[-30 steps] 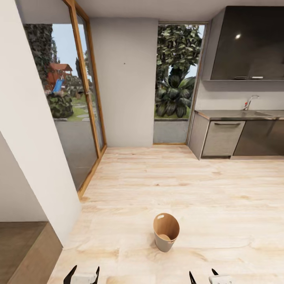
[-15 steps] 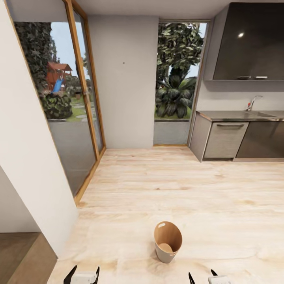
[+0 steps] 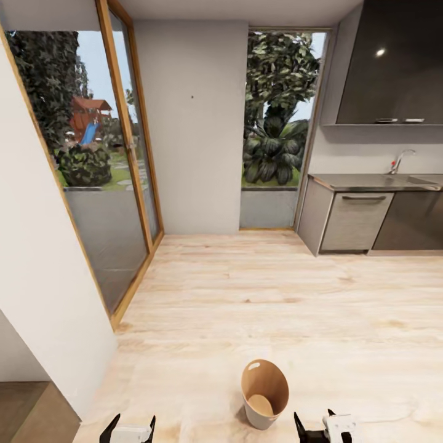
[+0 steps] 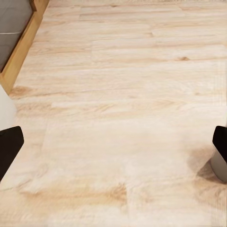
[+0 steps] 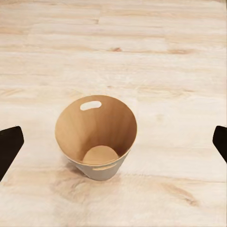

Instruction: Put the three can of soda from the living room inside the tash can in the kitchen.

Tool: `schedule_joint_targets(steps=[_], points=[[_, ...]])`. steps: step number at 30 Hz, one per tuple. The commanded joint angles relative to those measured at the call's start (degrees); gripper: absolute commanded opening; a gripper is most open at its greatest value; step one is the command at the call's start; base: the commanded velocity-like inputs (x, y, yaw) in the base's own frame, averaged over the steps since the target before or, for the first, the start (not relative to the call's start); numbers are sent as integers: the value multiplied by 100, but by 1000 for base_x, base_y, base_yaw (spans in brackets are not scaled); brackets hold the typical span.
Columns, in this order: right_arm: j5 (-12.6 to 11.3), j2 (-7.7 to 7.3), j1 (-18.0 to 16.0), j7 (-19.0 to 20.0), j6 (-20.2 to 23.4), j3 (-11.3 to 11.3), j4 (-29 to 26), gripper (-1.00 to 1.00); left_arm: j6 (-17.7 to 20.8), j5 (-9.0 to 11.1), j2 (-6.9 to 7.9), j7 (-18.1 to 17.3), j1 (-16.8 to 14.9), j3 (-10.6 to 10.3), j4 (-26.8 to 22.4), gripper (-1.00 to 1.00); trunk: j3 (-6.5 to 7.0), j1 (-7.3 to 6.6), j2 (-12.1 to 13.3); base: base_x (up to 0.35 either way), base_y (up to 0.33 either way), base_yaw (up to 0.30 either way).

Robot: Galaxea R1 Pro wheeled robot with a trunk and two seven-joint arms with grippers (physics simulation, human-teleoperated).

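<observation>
A tall glass door (image 3: 92, 172) with a wooden frame lines the left side of the kitchen (image 3: 264, 289), a garden visible beyond it. Low in the head view, the left gripper (image 3: 128, 426) hangs with its dark fingers spread apart and nothing between them, above the pale wood floor (image 3: 344, 326). Just right of it the tash can (image 3: 264, 394) stands upright on the floor, open end up, its copper-brown inside bare down to the bottom; the right wrist view looks straight into it (image 5: 97, 137). Beside the bin, the right gripper (image 3: 314, 424) is also apart and holding nothing. Along the far right wall run grey cabinet fronts (image 3: 354, 221), a dark surface (image 3: 363, 180) with a tap (image 3: 399, 161) and dark wall cupboards (image 3: 394, 61)
</observation>
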Motion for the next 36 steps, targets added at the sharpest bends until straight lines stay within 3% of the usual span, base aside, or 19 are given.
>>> schedule_joint_targets(steps=[1, 3, 10, 11, 13, 14, 15, 18, 20, 22, 23, 29, 32, 36], points=[[-1, -7, -69, 7, 167, -6, 0, 100, 0, 1, 0, 0, -1, 0, 1, 100, 0, 0, 0, 198, 0, 0], [-4, -23, -247, 25, 591, -29, -1, 100, 1, 1, 0, 0, 0, 0, 1, 100, 0, 0, 0, 202, 0, 0], [-6, -13, -591, 31, 1249, -104, -1, 100, 7, 4, 0, 0, -2, 0, 15, 100, 0, 0, 0, 232, 0, 0], [-7, -9, -849, 33, 1994, -127, 3, 100, 8, 6, 0, 0, -3, 0, 31, 100, 0, 0, 0, 232, 0, 0], [-7, -14, -1063, 42, 2699, -169, 4, 100, 8, 6, 0, 0, -3, 0, 44, 100, 0, 0, 0, 229, 0, 0], [-7, -22, -1303, 52, 3387, -235, 7, 100, 8, 7, 0, 0, -3, 0, 52, 100, 0, 0, 0, 225, 0, 0], [-4, -33, -1881, 59, 4244, -383, 96, 100, 9, 7, -1, 0, -3, -3, 61, 100, 0, 0, 0, 223, 0, 0], [-1, -33, -2291, 58, 4560, -438, 287, 100, 9, 7, -1, 0, -5, -2, 67, 100, 0, 0, 0, 222, 0, 0], [-2, -5, -2727, 51, 4779, -461, 566, 100, 9, 7, -1, -2, -7, -3, 70, 100, 0, 0, 0, 212, 0, 0], [-5, 17, -3433, 41, 5325, -471, 851, 100, 9, 7, -1, -6, -9, -3, 68, 100, 0, 0, 0, 188, 0, 0], [-5, 16, -3553, 45, 5436, -476, 877, 100, 9, 7, -1, -7, -10, -4, 66, 100, 0, 0, 0, 179, 0, 0], [4, 21, -3952, 94, 5784, -454, 1054, 100, 9, 10, -5, -2, -11, -1, 68, 100, 0, 0, 0, 153, 0, 0], [12, 27, -4058, 154, 5839, -341, 1412, 100, 9, 16, -8, -1, -12, 4, 73, 100, 0, 0, 0, 64, 0, 0], [4, -18, -4138, 561, 5880, -290, 1607, 100, 5, 17, -9, 8, -12, 14, 75, 100, 0, 0, 0, 20, 0, 0]])
